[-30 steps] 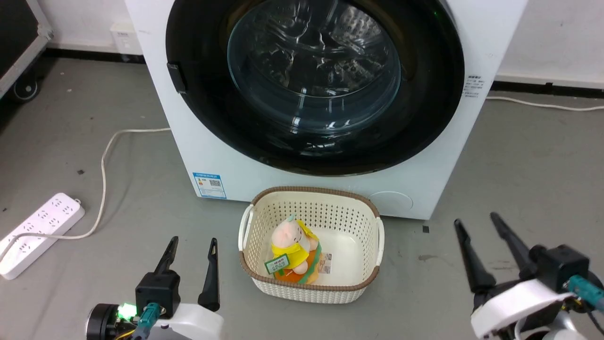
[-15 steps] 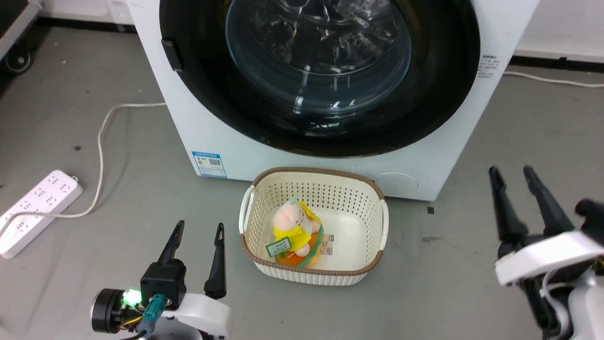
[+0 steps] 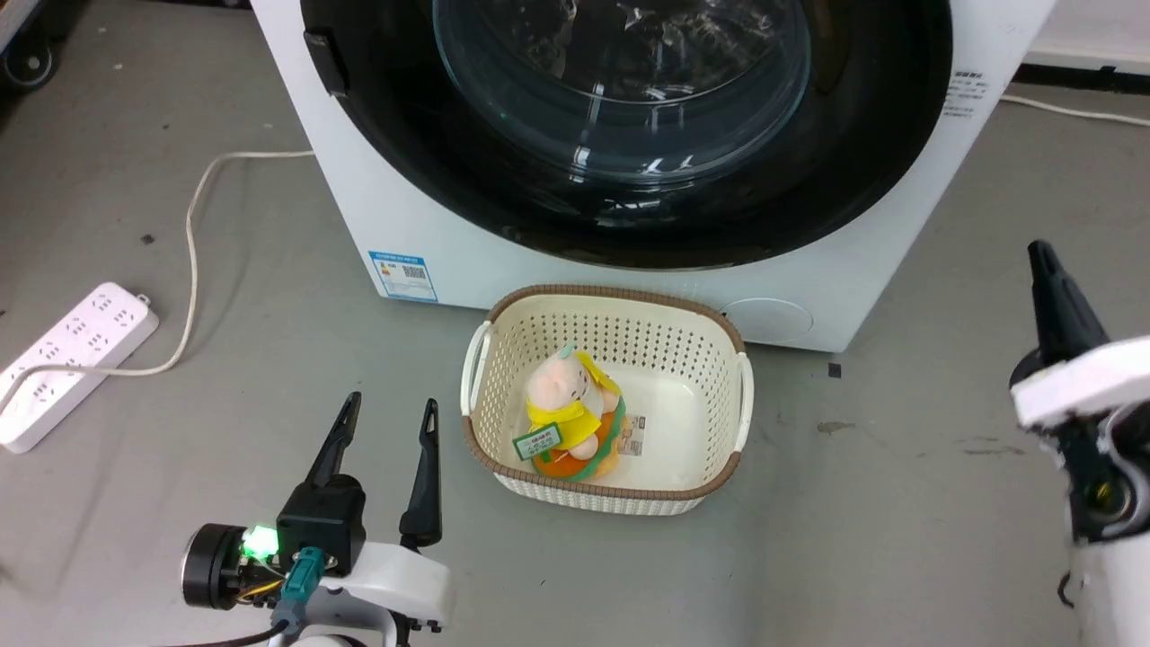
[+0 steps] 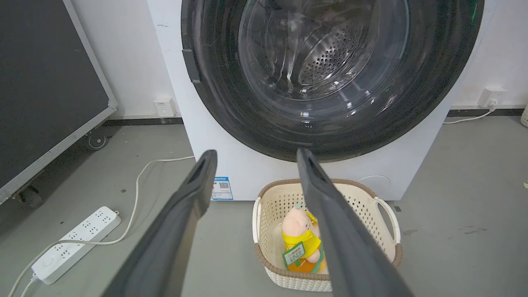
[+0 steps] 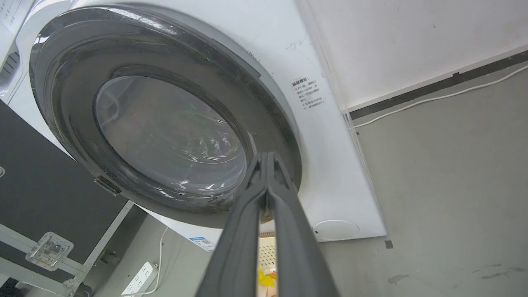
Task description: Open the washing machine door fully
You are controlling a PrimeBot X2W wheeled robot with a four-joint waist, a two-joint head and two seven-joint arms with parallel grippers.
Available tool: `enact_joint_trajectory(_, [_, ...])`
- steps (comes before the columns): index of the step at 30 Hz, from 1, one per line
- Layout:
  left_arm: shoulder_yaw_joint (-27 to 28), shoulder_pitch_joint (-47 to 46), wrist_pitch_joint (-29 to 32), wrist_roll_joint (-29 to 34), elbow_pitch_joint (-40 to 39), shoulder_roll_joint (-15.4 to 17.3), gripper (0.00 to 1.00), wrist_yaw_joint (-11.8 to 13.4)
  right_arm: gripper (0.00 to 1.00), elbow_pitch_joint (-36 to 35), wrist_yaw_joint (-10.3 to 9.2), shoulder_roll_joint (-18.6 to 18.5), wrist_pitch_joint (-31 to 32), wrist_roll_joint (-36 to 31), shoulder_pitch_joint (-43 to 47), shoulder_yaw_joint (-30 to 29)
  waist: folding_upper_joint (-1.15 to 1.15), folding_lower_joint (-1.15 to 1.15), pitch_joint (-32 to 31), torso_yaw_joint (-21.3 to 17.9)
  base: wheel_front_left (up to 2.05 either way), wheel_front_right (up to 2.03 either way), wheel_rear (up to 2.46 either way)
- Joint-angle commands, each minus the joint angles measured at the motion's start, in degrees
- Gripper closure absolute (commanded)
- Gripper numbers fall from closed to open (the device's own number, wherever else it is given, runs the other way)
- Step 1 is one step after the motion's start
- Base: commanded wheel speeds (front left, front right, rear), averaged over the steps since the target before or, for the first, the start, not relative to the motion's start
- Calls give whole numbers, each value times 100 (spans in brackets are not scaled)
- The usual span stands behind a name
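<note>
Head view. You see the large round glossy black washing machine door (image 3: 624,126) with its bulging clear glass centre lying flush against the front of the white washing machine (image 3: 916,234), closed. Its small black handle tab (image 3: 325,63) sits at 9 o'clock on the door's rim.

The left gripper (image 3: 391,404) hangs at 7 o'clock from the door, over the grey floor. Its two dark fingers are spread apart and hold nothing. The right gripper (image 3: 1042,256) stands at 4 o'clock, apart from the machine. In the right wrist view its fingertips (image 5: 267,156) meet with nothing between them.

A cream perforated plastic basket with a brown rim (image 3: 611,292) rests on the floor at 6 o'clock, just in front of the machine. It holds a pink plush toy in a yellow wrap (image 3: 566,404). A small round white panel cover (image 3: 766,319) lies at 5 o'clock below the door. A white power strip (image 3: 67,364) lies at 8 o'clock, well apart.
</note>
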Motion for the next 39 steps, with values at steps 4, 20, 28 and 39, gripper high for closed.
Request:
enact_joint_trajectory(4, [-78,-131,-105,-5,-3,59,0,71,100,624,-1,-98,347,642,-673,-280,0,0,121,55,0,0,0])
enact_joint_trajectory(20, [-257,-347,-285,4,-149,118,0,183,100,1775,-2,-366,1279,2006,-2232,-752,0,0,570,175,0,0,0])
enact_joint_trajectory(28, [-396,-520,-381,2,-242,124,0,241,100,2533,-2,-677,1706,2445,-3098,-813,0,0,864,260,0,0,0])
enact_joint_trajectory(39, [-555,-723,-512,-13,-249,149,0,322,100,3653,-2,-1002,2322,3062,-4351,-892,0,0,1298,389,0,0,0])
